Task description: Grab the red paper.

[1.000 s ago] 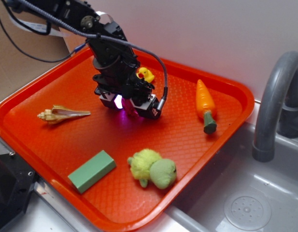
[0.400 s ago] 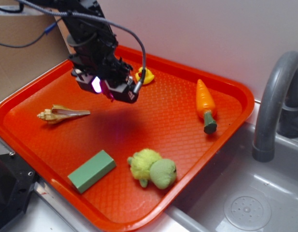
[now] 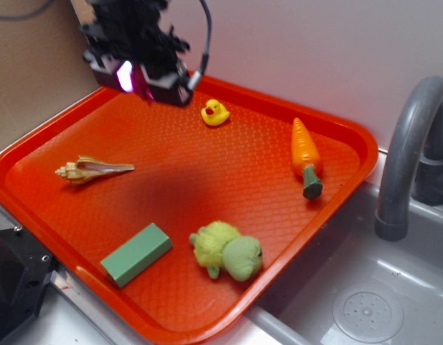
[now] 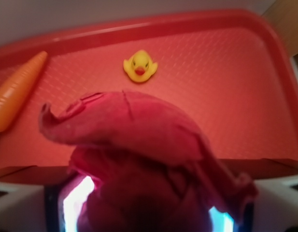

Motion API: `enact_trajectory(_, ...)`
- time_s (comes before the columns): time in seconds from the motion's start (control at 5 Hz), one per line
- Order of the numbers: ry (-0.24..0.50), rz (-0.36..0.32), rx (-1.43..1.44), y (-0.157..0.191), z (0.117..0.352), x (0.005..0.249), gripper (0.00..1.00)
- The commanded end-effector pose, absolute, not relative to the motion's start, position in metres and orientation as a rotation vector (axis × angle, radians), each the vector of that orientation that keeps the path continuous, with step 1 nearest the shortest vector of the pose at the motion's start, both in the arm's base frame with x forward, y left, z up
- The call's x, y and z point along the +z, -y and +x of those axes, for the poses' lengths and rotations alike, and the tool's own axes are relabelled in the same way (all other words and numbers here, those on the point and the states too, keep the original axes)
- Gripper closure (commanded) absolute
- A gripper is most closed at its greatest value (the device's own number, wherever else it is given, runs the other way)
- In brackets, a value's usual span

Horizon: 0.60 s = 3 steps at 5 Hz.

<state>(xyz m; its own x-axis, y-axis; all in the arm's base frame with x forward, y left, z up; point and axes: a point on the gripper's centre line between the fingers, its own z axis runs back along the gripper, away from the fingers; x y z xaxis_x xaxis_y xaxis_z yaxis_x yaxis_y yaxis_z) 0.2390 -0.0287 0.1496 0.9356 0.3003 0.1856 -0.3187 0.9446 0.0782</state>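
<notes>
The red paper (image 4: 139, 159) is squeezed tight in the gripper (image 3: 143, 77), high above the tray (image 3: 207, 165). A moment ago the gripper was down by the duck (image 3: 215, 112); now it has gone up, so the grab looks done. Only the wrist view shows the paper clearly.

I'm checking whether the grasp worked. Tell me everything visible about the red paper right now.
The red paper is a dark crimson, crumpled wad with folds and a curled flap sticking out to one side. It fills the lower wrist view, blurred, held in the pincer and lifted clear of the orange-red tray. From the exterior view only a small dark red bit shows below the pincer. It touches nothing else; the yellow rubber duck sits apart on the tray beneath.
</notes>
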Motion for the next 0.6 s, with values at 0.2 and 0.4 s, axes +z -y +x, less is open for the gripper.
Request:
enact_trajectory(0.2, 0.246, -0.018, 0.212, 0.024, 0.241, 0.244, 1.0)
enact_trajectory(0.4, 0.222, -0.051, 0.187, 0.023, 0.244, 0.242, 1.0)
